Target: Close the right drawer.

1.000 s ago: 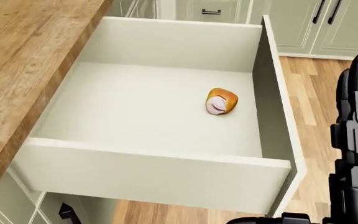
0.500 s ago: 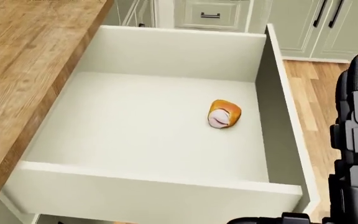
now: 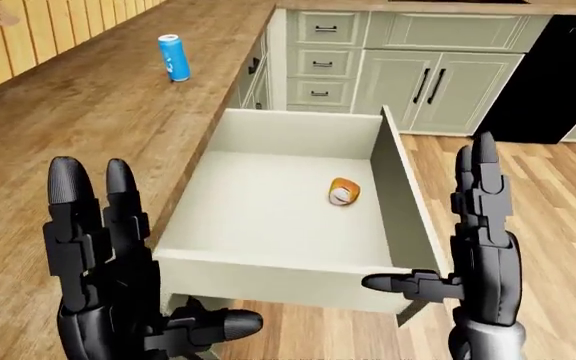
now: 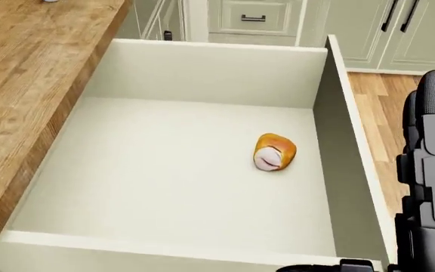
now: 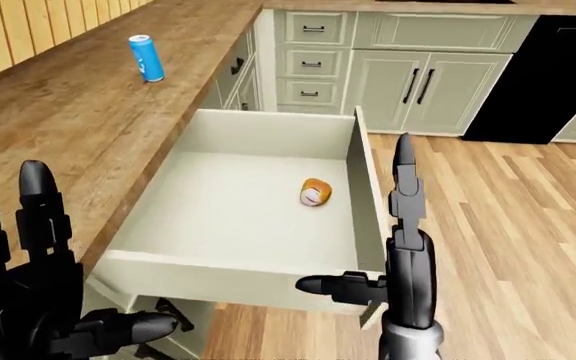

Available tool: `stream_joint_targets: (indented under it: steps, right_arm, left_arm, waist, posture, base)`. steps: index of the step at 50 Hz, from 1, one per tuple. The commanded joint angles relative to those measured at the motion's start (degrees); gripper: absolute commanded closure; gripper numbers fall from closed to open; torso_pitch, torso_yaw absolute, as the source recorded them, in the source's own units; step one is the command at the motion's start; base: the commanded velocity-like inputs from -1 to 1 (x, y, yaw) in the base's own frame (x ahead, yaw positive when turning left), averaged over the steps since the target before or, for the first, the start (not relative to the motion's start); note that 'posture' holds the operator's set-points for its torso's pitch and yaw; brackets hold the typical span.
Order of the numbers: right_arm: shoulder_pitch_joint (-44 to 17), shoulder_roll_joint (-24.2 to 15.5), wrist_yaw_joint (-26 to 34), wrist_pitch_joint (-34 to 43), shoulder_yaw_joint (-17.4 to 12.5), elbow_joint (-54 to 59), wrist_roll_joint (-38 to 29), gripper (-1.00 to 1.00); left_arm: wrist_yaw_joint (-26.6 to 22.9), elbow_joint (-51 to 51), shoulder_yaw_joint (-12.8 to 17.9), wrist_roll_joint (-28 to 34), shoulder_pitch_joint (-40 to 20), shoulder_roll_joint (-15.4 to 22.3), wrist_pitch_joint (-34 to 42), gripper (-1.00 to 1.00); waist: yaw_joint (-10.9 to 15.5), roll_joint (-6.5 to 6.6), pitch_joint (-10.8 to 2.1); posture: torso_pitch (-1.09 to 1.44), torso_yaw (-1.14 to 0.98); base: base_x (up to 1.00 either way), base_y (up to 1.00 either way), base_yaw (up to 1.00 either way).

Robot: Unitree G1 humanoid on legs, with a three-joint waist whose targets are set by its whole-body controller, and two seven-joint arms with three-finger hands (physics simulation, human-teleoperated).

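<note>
- Black fingers frame the bottom of the left-eye view: the left hand (image 3: 108,292) at 7 o'clock, the right hand (image 3: 483,262) at 5 o'clock. Both are spread wide and grasp nothing.
- Left hand fingers (image 3: 68,202) point upward over the worktop (image 3: 88,127) edge, apart from the drawer.
- Right hand stands flat beside the drawer front panel (image 3: 393,187), which runs along the drawer's 3 o'clock side. Its thumb juts toward the panel's near corner; whether it touches I cannot tell.
- Right drawer (image 3: 268,266) sits pulled far out from under the worktop, at the centre of the left-eye view. It is wide open, so the closing push looks not yet done.
- Inside, a small orange-and-white food item (image 4: 274,152) lies loose on the drawer floor, toward 3 o'clock in the head view, near the front panel but apart from it.
- Risk: a push landing on the near corner alone could, I judge, skew the drawer on its runners and jam it. A flat palm mid-panel would be safer.
- Risk: a hard shove may send the loose item rolling, and the thumb could slip past the panel's edge.
- Farther off, at 11 o'clock, a blue can (image 3: 173,57) stands upright on the worktop, well apart from the hands.
- Beyond it, green cabinets (image 3: 408,75) line the top of the view.
</note>
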Motion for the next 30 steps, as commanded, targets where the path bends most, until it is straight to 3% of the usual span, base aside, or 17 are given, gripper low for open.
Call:
stream_joint_targets:
  steps: [1,3,5,6,9,14,23,30]
  right_arm:
    - [-0.7,-0.1,-0.7,-0.8,-0.2,-2.7,0.3,-1.00]
    - [-0.8,-0.1,-0.6,-0.1,0.0,-3.6,0.6,-1.00]
    - [-0.8,-0.1,-0.7,-0.2,0.0,-3.4,0.5,-1.00]
    - [-0.8,-0.2,-0.7,-0.2,0.0,-3.5,0.6,-1.00]
    - [-0.7,-0.2,-0.7,-0.5,-0.1,-3.3,0.8,-1.00]
    - [-0.6,-0.3,-0.8,-1.4,-0.4,-3.2,1.2,-1.00]
    - [-0.8,0.0,-0.7,-0.6,-1.0,-5.3,2.0,-1.00]
    - [-1.9,-0.4,1.1,2.5,-5.0,-7.8,4.7,-1.00]
  left_arm:
    - [-0.1,-2.7,-0.4,0.3,-0.6,-0.1,-0.9,-1.00]
    - [-0.1,-3.2,-0.5,0.3,-0.5,0.0,-0.5,-1.00]
    - [0.0,-3.7,-0.5,0.4,-0.4,0.0,-0.1,-1.00]
    - [0.0,-3.9,-0.6,0.4,-0.4,0.0,0.2,-1.00]
    - [0.1,-4.5,-0.6,0.5,-0.4,0.0,0.7,-1.00]
    - [0.1,-4.3,-0.7,0.5,-0.4,0.0,0.6,-1.00]
    - [0.3,-4.4,-0.8,0.6,-0.7,0.1,0.9,-1.00]
    - [0.2,-3.6,-0.8,0.6,-0.7,0.1,0.3,-1.00]
  waist:
    - [-0.1,-0.34,-0.91]
    - [0.3,-1.77,-0.51]
    - [0.7,-4.47,-1.23]
    - [0.5,-2.65,-0.70]
    - [0.4,-2.63,-1.85]
    - [0.1,-2.01,-2.44]
    - [-0.1,-1.90,-2.66]
    - [-0.2,-2.00,-2.45]
  posture:
    - [0.00,0.00]
    - [0.00,0.00]
    - [0.00,0.00]
    - [0.00,0.00]
    - [0.00,0.00]
    - [0.00,0.00]
    - [0.00,0.00]
    - [0.00,0.00]
  base:
    - [0.00,0.00,0.00]
    - [0.00,0.00,0.00]
    - [0.00,0.00,0.00]
    - [0.00,0.00,0.00]
    - [0.00,0.00,0.00]
    - [0.00,0.00,0.00]
    - [0.00,0.00,0.00]
    - [0.00,0.00,0.00]
